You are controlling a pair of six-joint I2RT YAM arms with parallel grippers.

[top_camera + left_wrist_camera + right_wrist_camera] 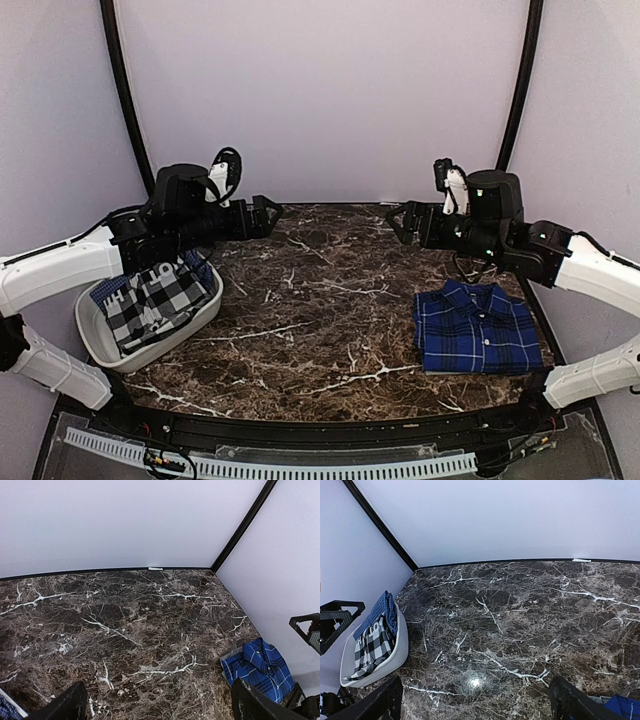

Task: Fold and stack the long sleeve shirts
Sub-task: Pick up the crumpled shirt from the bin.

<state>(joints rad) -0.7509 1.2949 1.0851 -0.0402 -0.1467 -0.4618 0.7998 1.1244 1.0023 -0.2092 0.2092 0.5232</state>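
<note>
The blue plaid shirt lies folded near the worktop's right edge. The checked shirt sits bunched in the white basin at the left edge. The next step is probably to lift it out by the shoulders and spread it flat mid-worktop. Both arms reach level over the far half, with the left gripper and right gripper facing each other, jaws wide apart and empty

Mid table: wide lane 6 to 12 o'clock, passable btw the arms. At 9, white basin w/ checked shirt lying inside blocks low passes. At 4, folded blue plaid shirt lies flat. At 11 left gripper, at 1 right gripper, jaws wide, gap btw them. Back wall closes 12.
</note>
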